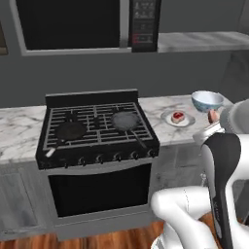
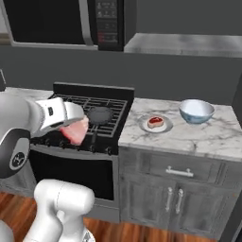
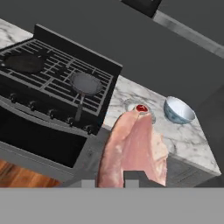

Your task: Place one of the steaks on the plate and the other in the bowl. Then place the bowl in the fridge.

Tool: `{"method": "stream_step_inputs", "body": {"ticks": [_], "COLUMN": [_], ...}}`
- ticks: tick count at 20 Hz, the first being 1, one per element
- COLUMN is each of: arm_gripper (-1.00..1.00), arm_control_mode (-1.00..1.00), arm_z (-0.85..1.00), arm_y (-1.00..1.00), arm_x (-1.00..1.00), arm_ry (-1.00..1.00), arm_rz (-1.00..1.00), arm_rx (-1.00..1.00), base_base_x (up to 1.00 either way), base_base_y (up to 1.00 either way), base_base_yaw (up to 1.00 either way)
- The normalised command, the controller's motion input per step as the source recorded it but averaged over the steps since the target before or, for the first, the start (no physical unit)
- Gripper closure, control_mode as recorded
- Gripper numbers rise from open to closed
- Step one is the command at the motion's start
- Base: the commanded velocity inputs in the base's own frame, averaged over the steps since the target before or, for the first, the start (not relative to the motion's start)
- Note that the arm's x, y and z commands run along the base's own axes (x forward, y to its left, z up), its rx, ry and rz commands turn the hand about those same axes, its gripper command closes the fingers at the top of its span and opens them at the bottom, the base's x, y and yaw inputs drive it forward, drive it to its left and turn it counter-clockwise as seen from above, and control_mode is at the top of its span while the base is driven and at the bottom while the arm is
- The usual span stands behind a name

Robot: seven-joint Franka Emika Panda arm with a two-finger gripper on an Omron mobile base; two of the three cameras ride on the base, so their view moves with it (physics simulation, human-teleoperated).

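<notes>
My gripper [image 2: 74,125] hangs in front of the stove, shut on the pale pink steak [image 2: 75,131], which shows large in the hand view as the steak [image 3: 133,148] rising from my gripper [image 3: 113,179]. The red-centred steak [image 2: 156,122] lies on the small plate [image 2: 164,127] on the marble counter, right of the stove. Past it stands the pale blue bowl [image 2: 196,111], holding nothing that I can see. In the left base view the plate [image 1: 168,118], its steak [image 1: 178,116] and the bowl [image 1: 206,101] sit just beyond the held steak [image 1: 212,115]. I cannot tell whether the dark surface at the counter's right end is the fridge.
The black stove [image 1: 95,129] carries a dark frying pan and a lighter grey one. A black microwave [image 1: 82,24] hangs above it. Grey cabinet doors and a drawer [image 2: 179,172] sit under the counter [image 2: 208,137].
</notes>
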Motion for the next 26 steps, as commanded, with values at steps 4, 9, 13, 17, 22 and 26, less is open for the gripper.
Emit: {"method": "stream_step_inputs", "body": {"ticks": [4, 9, 13, 17, 22, 26], "arm_gripper": [1.00, 1.00, 1.00, 1.00, 1.00, 1.00], "arm_control_mode": [1.00, 1.00, 1.00, 1.00, 1.00, 1.00], "arm_z": [0.00, 0.00, 0.00, 0.00, 0.00, 0.00], "arm_y": [0.00, 0.00, 0.00, 0.00, 0.00, 0.00], "arm_x": [0.00, 0.00, 0.00, 0.00, 0.00, 0.00], "arm_ry": [0.00, 0.00, 0.00, 0.00, 0.00, 0.00], "arm_rz": [0.00, 0.00, 0.00, 0.00, 0.00, 0.00], "arm_rx": [0.00, 0.00, 0.00, 0.00, 0.00, 0.00], "base_base_x": [0.11, 0.40, 0.19, 0.19, 0.54, 0.72], "base_base_y": [-1.00, -0.99, -0.94, -0.01, 0.15, 0.17], "base_base_yaw": [0.16, 0.16, -0.02, -0.14, -0.23, -0.14]}}
